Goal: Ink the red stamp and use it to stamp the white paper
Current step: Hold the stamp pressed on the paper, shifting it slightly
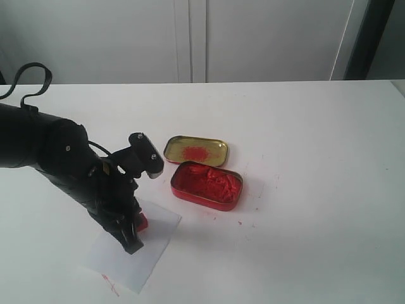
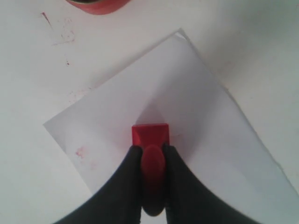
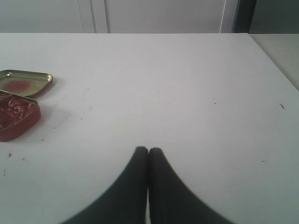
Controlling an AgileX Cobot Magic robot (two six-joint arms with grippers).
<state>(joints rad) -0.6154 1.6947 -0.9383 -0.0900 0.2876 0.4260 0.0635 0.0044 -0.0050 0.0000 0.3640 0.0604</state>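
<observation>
On the matte white table (image 1: 316, 158), the left gripper (image 2: 149, 148) pinches the stamp (image 2: 149, 135) by its narrow, rounded handle, with black tapered fingers closed on either side. The stamp's glossy red square base faces down over the paper (image 2: 187, 84), a thin flat rectangle lying askew. Whether base and sheet touch I cannot tell. A faint pink smudge (image 2: 80, 151) marks the paper near one edge. Near the sheet, an oblong round-cornered tin (image 1: 206, 184) holds lumpy, wet-looking red paste. Just behind it lies a shallow gold metal lid (image 1: 196, 151) with a red smear in the middle. The right gripper (image 3: 148, 150) hovers over the tabletop, smooth black fingers pressed together, holding nothing.
</observation>
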